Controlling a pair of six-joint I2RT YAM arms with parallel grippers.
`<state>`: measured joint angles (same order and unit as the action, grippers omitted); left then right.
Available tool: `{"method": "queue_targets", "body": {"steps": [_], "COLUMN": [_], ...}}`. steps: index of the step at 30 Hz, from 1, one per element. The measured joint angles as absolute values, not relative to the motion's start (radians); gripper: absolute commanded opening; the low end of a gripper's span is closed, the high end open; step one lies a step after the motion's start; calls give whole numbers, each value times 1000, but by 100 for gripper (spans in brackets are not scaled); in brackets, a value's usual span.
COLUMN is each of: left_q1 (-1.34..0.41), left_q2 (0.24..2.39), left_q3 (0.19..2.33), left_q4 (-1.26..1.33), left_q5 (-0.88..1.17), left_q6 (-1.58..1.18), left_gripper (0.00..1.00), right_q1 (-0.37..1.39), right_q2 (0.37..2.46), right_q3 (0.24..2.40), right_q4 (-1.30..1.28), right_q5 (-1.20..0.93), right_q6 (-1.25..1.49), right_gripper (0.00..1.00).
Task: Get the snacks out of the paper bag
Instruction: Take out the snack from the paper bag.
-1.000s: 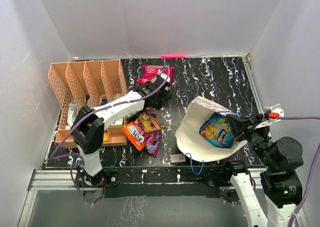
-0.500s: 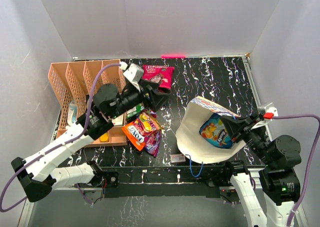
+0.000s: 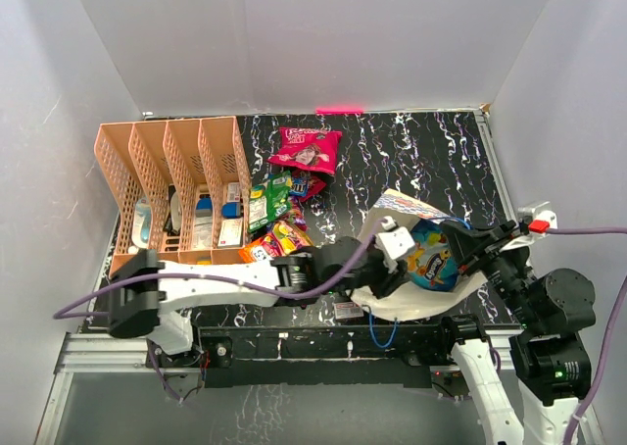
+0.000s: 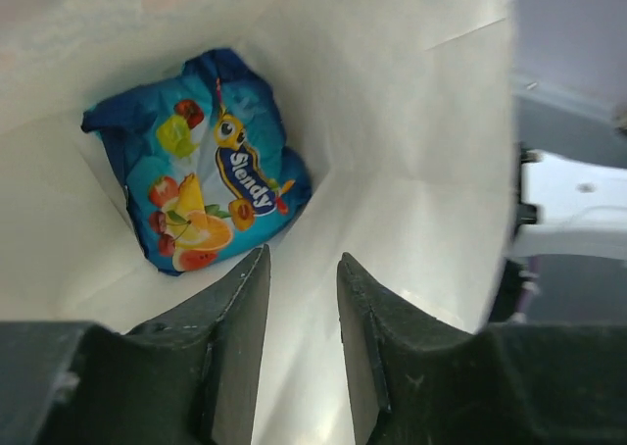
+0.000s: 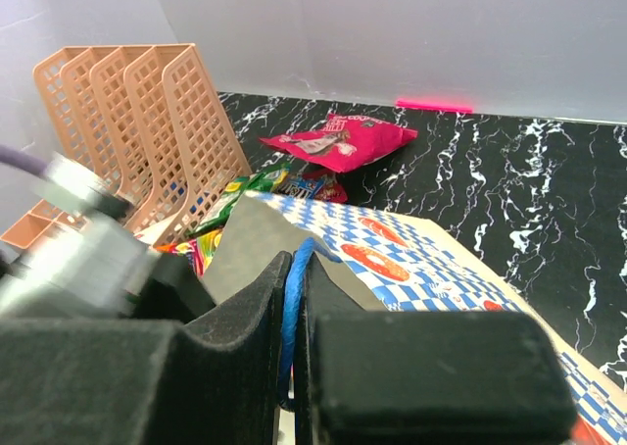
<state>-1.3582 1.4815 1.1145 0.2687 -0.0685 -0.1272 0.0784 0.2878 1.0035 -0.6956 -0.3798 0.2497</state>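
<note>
The paper bag [image 3: 367, 269] lies on its side at the right, its mouth facing left. My left gripper [image 3: 392, 259] reaches into that mouth. In the left wrist view its jaws [image 4: 302, 259] stand open over the cream lining with nothing between them. A blue snack packet [image 4: 201, 195] lies just beyond the fingertips, untouched. My right gripper [image 5: 297, 259] is shut on the bag's blue cord handle [image 5: 294, 298] and holds the checkered side [image 5: 421, 259] up. Other snacks lie outside the bag: a pink packet [image 3: 306, 149], green ones [image 3: 266, 200] and an orange-yellow pile [image 3: 274, 241].
A peach-orange divider rack [image 3: 167, 185] stands at the left with small items in it. A small white box [image 3: 348, 310] lies by the table's front edge under my left arm. White walls close in the table on three sides.
My left arm has swung from the pink packet at the back of the table down and right to the bag's mouth. The right gripper and the bag have stayed put.
</note>
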Motion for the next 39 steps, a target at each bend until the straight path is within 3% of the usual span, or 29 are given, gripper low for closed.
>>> {"method": "queue_targets", "body": {"steps": [11, 17, 19, 24, 29, 30, 39], "left_q1": [-1385, -1385, -1385, -1383, -1366, -1362, -1319], "left_q2": [1801, 1954, 2009, 2104, 2154, 2163, 2197], "left_q3": [1182, 1243, 1277, 1328, 1387, 1403, 1523], "left_q4": [387, 447, 456, 492, 496, 496, 409], "left_q5": [-261, -339, -363, -417, -489, -503, -535], "left_q6": [-84, -55, -44, -4, 23, 28, 36], "left_gripper": [21, 25, 34, 66, 82, 95, 98], "right_q1": [78, 78, 78, 78, 78, 78, 78], "right_q2": [288, 288, 288, 288, 288, 288, 288], "right_q3": [1068, 1068, 1068, 1072, 1074, 1074, 1074], "right_q4": [-699, -701, -701, -707, -708, -708, -709], "right_q5": [-370, -373, -375, -376, -377, -379, -388], "right_q6": [264, 265, 265, 265, 268, 269, 272], "right_gripper": [8, 8, 8, 8, 8, 8, 8]}}
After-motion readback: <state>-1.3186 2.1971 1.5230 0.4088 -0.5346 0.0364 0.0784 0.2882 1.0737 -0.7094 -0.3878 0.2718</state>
